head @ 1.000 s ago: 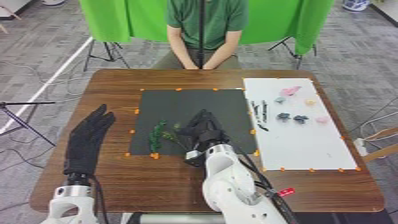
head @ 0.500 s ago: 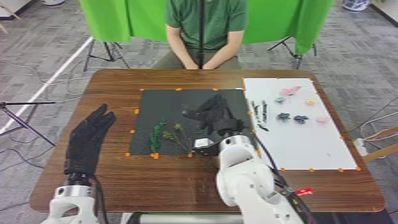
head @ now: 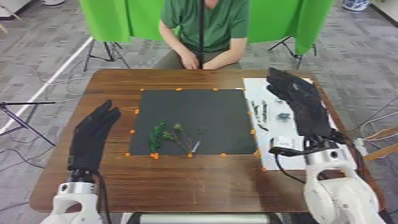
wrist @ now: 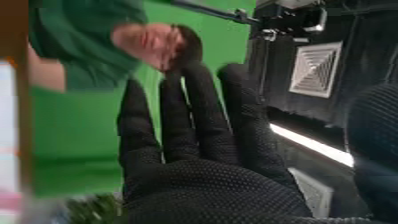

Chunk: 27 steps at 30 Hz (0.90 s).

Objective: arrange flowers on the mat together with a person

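Fingers extended, the right robot hand hangs over the white sheet; green sprigs (thin-stemmed) lie on the dark mat, between it and the left robot hand, likewise open.
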Tool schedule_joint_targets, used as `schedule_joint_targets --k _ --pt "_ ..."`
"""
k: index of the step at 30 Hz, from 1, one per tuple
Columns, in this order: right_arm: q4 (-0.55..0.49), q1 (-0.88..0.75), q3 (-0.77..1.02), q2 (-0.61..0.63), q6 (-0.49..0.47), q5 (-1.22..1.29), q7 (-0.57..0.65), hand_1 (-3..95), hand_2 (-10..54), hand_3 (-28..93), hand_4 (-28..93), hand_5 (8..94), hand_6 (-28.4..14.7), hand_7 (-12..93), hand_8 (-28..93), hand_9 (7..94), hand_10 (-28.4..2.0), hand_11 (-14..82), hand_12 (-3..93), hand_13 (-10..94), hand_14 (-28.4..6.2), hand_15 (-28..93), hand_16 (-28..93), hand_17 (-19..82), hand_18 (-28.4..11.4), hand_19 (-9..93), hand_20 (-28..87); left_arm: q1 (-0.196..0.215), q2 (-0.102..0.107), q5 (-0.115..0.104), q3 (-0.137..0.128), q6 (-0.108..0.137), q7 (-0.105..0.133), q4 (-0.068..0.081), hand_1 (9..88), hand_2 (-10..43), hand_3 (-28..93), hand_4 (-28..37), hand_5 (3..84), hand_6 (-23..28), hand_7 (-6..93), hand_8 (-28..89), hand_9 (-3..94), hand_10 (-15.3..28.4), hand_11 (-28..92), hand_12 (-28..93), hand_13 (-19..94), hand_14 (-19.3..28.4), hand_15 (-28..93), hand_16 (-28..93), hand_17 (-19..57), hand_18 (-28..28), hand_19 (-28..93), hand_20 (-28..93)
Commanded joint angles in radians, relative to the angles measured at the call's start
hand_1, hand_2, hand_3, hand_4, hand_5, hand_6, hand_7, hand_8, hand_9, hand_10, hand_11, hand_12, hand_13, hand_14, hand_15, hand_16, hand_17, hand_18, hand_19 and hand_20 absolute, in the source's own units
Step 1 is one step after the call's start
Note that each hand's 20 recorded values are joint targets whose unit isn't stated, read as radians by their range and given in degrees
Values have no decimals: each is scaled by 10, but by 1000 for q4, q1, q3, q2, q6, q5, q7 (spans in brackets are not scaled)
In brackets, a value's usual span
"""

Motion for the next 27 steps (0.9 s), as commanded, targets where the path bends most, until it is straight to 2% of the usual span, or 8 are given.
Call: schedule_joint_targets --k 1,5,12,14,19,27 --pt "-17 -154 10 -53 18 332 -81 60 39 762 -199 398 -12 65 -83 408 -149 39 94 274 -112 65 128 160 -127 31 262 5 -11 14 5 -18 13 -7 225 -37 670 -258 441 31 76 -60 434 125 110 121 323 139 87 2 65 88 16 161" --pt "-22 -174 8 -53 33 332 -86 54 40 767 -201 399 -17 65 -84 411 -149 41 92 275 -106 64 115 162 -119 13 259 6 -14 18 3 -21 17 -9 225 -37 669 -258 441 30 76 -60 434 124 111 120 322 139 87 1 65 88 16 161" --pt "-23 -182 -3 -51 69 335 -87 56 42 775 -203 411 -21 71 -86 421 -150 44 91 284 -105 75 106 165 -116 9 260 -10 -17 27 15 -37 12 1 226 -37 669 -258 441 30 77 -60 434 125 111 120 322 140 87 1 65 88 16 160" --pt "-21 -177 -11 -51 73 343 -79 57 41 777 -203 420 -24 72 -86 429 -152 46 92 293 -108 80 104 170 -116 10 262 -4 -17 29 12 -39 9 -1 226 -37 669 -257 441 30 77 -61 434 125 111 120 322 139 88 1 64 88 16 160" --pt "-20 -183 -19 -60 77 367 -87 66 44 776 -204 437 -33 76 -87 444 -155 49 93 311 -109 93 101 176 -113 9 264 9 -20 15 7 -27 13 -5 225 -38 671 -256 440 29 77 -60 434 123 111 121 322 140 88 2 62 90 15 159" --pt "-21 -189 -19 -61 87 393 -86 77 43 776 -202 454 -34 85 -89 474 -157 57 101 332 -111 109 97 183 -110 11 269 7 -20 15 6 -27 17 -4 226 -39 670 -256 440 29 77 -61 434 124 110 121 322 142 88 3 61 91 16 159"
